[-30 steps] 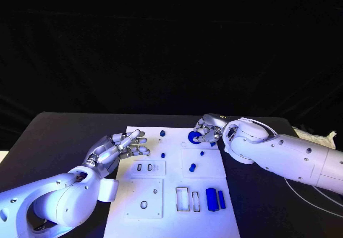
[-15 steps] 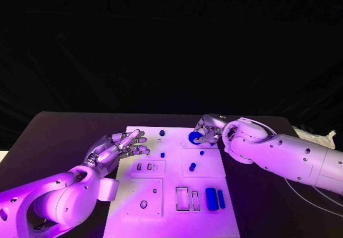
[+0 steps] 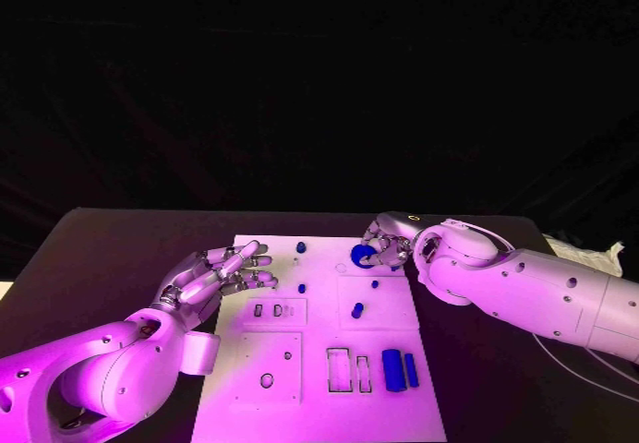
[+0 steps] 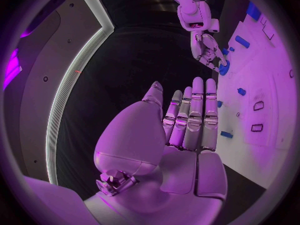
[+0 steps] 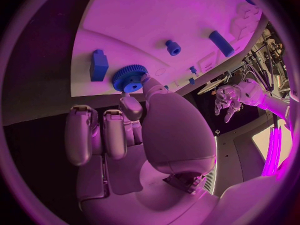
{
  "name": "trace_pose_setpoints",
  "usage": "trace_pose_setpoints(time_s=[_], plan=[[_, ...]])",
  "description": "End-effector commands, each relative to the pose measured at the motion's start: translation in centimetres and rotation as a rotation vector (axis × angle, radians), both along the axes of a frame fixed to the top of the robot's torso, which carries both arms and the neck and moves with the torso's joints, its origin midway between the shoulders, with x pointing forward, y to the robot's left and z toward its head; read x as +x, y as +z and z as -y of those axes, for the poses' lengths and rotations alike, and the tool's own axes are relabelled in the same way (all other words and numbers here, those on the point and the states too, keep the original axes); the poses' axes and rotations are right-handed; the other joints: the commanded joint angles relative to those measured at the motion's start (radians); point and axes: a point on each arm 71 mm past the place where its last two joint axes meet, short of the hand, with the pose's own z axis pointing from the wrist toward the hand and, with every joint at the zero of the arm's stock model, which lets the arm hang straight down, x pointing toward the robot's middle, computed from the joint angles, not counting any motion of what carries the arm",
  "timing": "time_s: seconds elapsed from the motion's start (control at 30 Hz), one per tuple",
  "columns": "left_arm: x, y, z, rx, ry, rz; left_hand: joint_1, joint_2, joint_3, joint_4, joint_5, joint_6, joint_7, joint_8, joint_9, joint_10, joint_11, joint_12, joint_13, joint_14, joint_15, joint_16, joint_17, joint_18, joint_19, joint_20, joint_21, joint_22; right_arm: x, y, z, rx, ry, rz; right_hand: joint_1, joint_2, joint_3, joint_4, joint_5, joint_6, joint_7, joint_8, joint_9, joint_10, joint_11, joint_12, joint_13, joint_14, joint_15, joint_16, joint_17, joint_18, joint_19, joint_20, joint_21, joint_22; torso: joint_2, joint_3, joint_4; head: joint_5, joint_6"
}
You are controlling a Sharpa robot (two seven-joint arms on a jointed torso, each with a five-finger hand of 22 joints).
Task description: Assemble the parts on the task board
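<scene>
From the head view you see the right robot hand [image 3: 383, 249] pinching the blue gear [image 3: 361, 254] at the task board's [image 3: 319, 406] far right corner, the left robot hand [image 3: 220, 274] spread empty, while your right wrist view shows fingertips [image 5: 145, 78] touching that gear.

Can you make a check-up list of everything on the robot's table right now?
Surface: black table, white task board in its middle.
Job's things: blue gear at the board's far end; small blue parts spread over the board; two blue bars near its front right.
Clutter: pale crumpled thing at the table's right edge.
Hands: left hand open above the board's left edge; right hand touching the gear.
Cables: thin cable on the right.
Surroundings: dark backdrop.
</scene>
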Motion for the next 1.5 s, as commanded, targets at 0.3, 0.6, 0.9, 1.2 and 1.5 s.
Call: trace_pose_setpoints(time_s=[0.3,0.6,0.9,1.2,1.5], plan=[[0.0,0.1,0.1,-0.014,-0.018,0.008,0.011,0.002,0.0,-0.007,0.005,0.007,0.003,-0.006,-0.001,0.002,0.003,-0.005,-0.002,0.004,0.002,-0.001,0.001,0.012,0.005,0.0,-0.006,-0.001,-0.2,-0.3,0.0,-0.032,0.006,0.01,0.069,0.028,0.045,-0.039,0.009,0.025,-0.005,0.016,0.009,-0.001,-0.005,0.011,0.017,0.073,0.001,0.006,0.084,-0.007,0.003,0.0,0.007,0.007,0.0,-0.0005,0.0006,-0.003,0.001],[0.0,0.1,0.1,-0.014,-0.018,0.008,0.012,0.003,0.0,-0.009,0.005,0.008,0.003,-0.007,-0.001,0.003,0.003,-0.007,-0.002,0.004,0.002,-0.003,0.003,0.012,0.006,0.0,-0.007,-0.002,-0.5,-0.1,-0.6,-0.021,0.01,0.051,0.057,0.064,0.094,-0.04,-0.017,0.084,-0.021,0.048,0.022,0.017,-0.018,0.031,0.039,0.075,-0.008,0.01,0.091,-0.01,0.01,-0.007,0.015,0.023,0.001,-0.0003,0.0012,-0.002,-0.001],[0.0,0.1,0.1,-0.012,-0.019,0.004,0.014,0.004,0.001,-0.011,0.005,0.008,0.002,-0.008,-0.001,0.004,0.002,-0.008,-0.002,0.004,0.002,-0.004,0.005,0.012,0.006,0.0,-0.007,-0.002,-1.3,0.9,-2.8,0.022,0.042,0.119,0.05,0.063,0.102,-0.042,-0.01,0.088,-0.024,0.049,0.023,0.025,-0.021,0.041,0.049,0.075,-0.011,0.011,0.094,-0.013,0.015,-0.01,0.021,0.036,0.0,-0.0009,0.0027,0.003,0.005],[0.0,0.1,0.2,-0.012,-0.022,0.001,0.016,0.005,0.003,-0.013,0.005,0.008,0.002,-0.009,-0.001,0.004,0.002,-0.009,-0.002,0.004,0.002,-0.005,0.006,0.012,0.007,0.0,-0.008,-0.003,-2.6,2.1,-7.2,0.043,0.13,0.188,0.047,0.061,0.104,-0.042,-0.006,0.089,-0.025,0.048,0.023,0.026,-0.021,0.041,0.05,0.075,-0.012,0.012,0.095,-0.013,0.016,-0.011,0.021,0.037,0.001,-0.0018,0.0043,0.013,0.008],[0.1,0.0,0.4,-0.014,-0.023,0.002,0.016,0.007,0.003,-0.014,0.005,0.009,0.002,-0.01,-0.001,0.004,0.002,-0.009,-0.002,0.004,0.002,-0.006,0.007,0.012,0.007,0.0,-0.008,-0.003,-2.7,2.3,-10.8,0.043,0.185,0.19,0.046,0.061,0.106,-0.043,-0.005,0.088,-0.025,0.048,0.023,0.026,-0.021,0.041,0.05,0.075,-0.012,0.012,0.095,-0.013,0.016,-0.012,0.022,0.039,0.002,-0.0018,0.004,0.018,0.008]])
